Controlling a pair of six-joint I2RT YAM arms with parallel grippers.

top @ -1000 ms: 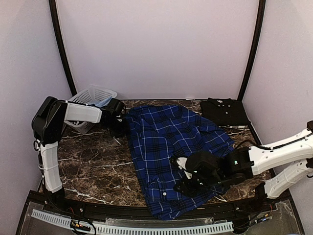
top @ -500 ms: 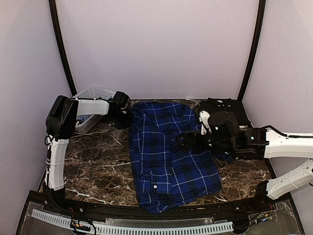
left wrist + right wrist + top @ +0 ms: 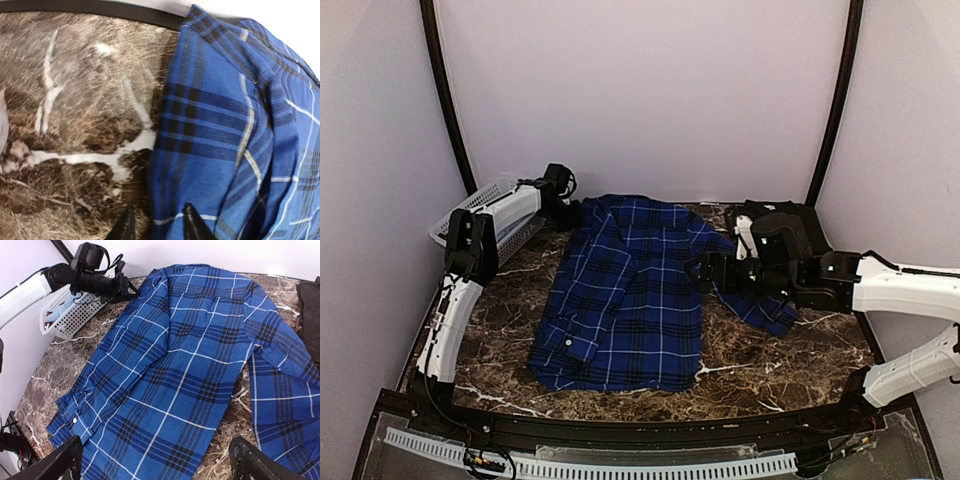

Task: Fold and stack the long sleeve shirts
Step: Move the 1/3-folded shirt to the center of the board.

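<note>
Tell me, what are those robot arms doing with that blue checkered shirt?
Two robot arms are folding shirts. The blue plaid shirt lies mostly spread out on the marble table, with one sleeve sticking out to the right. The left gripper sits at the shirt's far left corner, fingers a little apart. The right gripper hovers wide open over the shirt, holding nothing. A black shirt lies in the far right corner.
</note>
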